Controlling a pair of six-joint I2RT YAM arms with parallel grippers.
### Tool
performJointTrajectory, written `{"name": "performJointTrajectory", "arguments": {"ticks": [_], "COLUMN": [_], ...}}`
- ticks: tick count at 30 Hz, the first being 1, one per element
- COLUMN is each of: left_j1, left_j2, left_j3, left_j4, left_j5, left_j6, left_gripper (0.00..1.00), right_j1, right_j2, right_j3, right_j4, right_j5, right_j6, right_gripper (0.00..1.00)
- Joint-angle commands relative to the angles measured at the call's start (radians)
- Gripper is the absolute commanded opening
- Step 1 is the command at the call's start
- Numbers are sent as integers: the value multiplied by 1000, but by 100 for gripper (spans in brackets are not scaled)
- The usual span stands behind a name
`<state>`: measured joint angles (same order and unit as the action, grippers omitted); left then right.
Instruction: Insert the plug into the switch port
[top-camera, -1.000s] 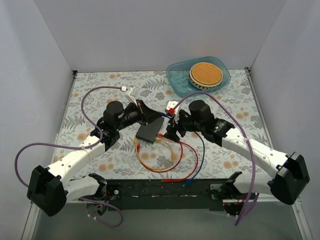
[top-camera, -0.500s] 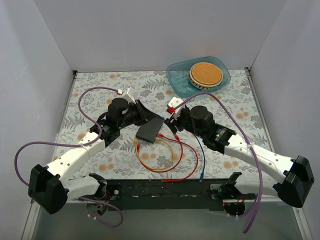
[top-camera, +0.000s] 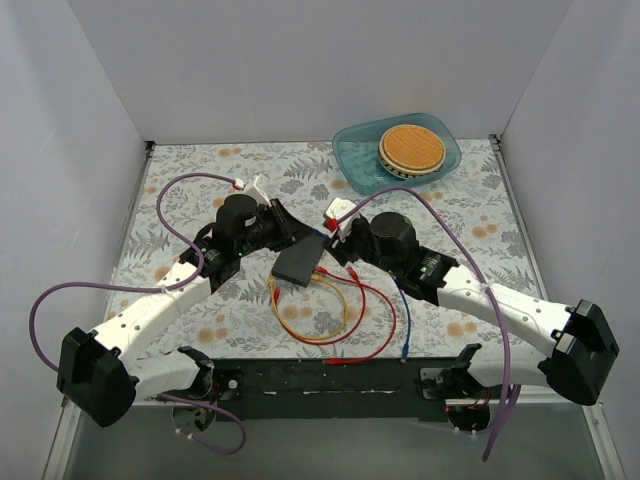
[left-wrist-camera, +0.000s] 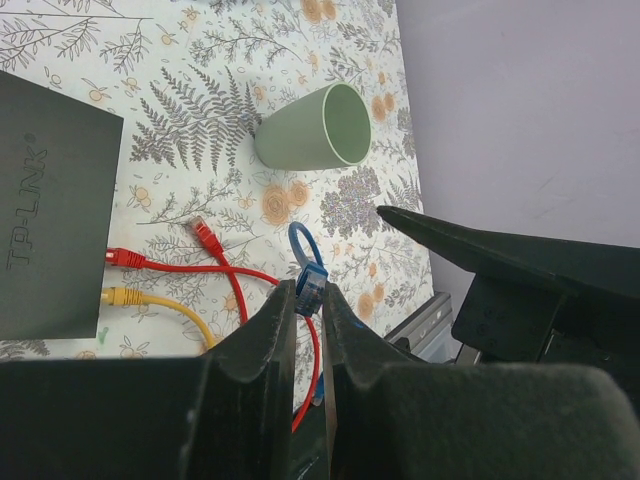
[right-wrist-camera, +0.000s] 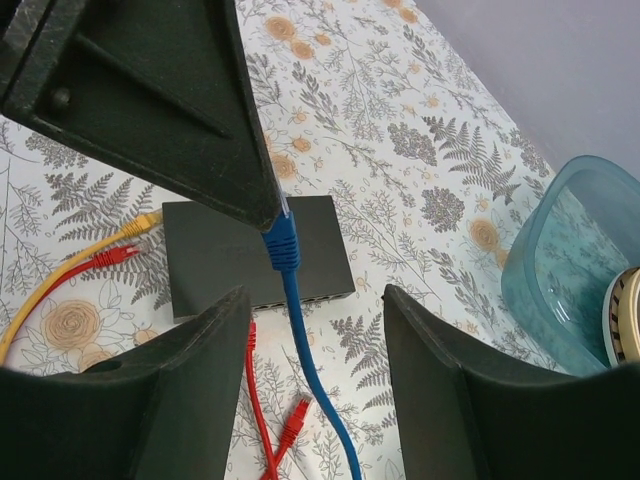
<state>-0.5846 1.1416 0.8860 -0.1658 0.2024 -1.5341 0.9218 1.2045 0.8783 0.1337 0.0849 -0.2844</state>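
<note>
Left gripper (left-wrist-camera: 308, 300) is pinching the blue plug (left-wrist-camera: 312, 281) near the switch (right-wrist-camera: 230, 250). Right gripper (right-wrist-camera: 315, 300) is hanging open around the cable (right-wrist-camera: 305, 360). Closing the right gripper on the cable to take it over looks next.

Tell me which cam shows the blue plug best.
Right wrist: the blue plug shows in part, cable trailing, with the switch behind it. Left wrist: only its end, pinched in the left gripper. Top external: too small to make out.
</note>
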Motion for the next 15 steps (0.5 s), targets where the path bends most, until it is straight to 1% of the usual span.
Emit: {"name": "performJointTrajectory", "arguments": {"ticks": [1, 11, 13, 15], "left_j1": [0, 0, 0, 0], "left_j2": [-2, 4, 6, 9], "left_j3": [47, 47, 47, 47], "left_j4": [-6, 5, 9, 17], "left_j5": [5, 25, 37, 42], "left_j6": [-6, -6, -4, -4], "left_gripper": [0, 0, 0, 0], "right_j1": [8, 14, 14, 15], "right_j2": [17, 69, 76, 82], "right_j3": [11, 22, 25, 25], "right_j4": [86, 126, 132, 139], "right_j5": [-17, -10, 3, 13], "right_j6": [-18, -18, -19, -19], "right_gripper": [60, 52, 48, 47]}}
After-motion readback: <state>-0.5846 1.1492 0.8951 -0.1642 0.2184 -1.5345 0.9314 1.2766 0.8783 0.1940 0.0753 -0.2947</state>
